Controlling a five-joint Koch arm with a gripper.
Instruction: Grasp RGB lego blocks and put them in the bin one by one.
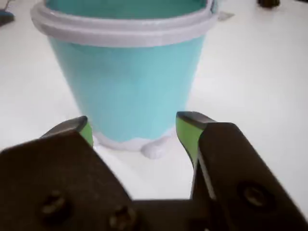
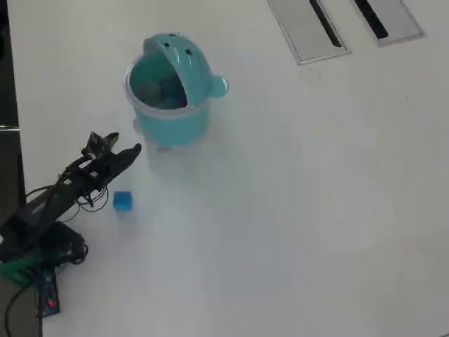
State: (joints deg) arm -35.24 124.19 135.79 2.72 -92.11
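Observation:
The teal bin [image 2: 172, 125] stands on the white table at upper left in the overhead view, with its domed lid [image 2: 181, 56] tipped back and a round knob [image 2: 219, 86] on its side. In the wrist view the bin [image 1: 127, 82] fills the upper middle, just ahead of the jaws. My gripper [image 2: 125, 142] is open beside the bin's lower left, with nothing between its green-padded fingers [image 1: 185, 127]. In the wrist view the gripper [image 1: 134, 126] faces the bin's base. One blue lego block [image 2: 122, 202] lies on the table below the gripper, apart from it. What lies inside the bin is too dim to tell.
Two flat grey slotted panels [image 2: 309, 28] [image 2: 389, 17] sit at the top right. The arm's base and loose cables [image 2: 38, 242] occupy the lower left edge. White tabletop [image 2: 295, 210] spreads to the right of the bin.

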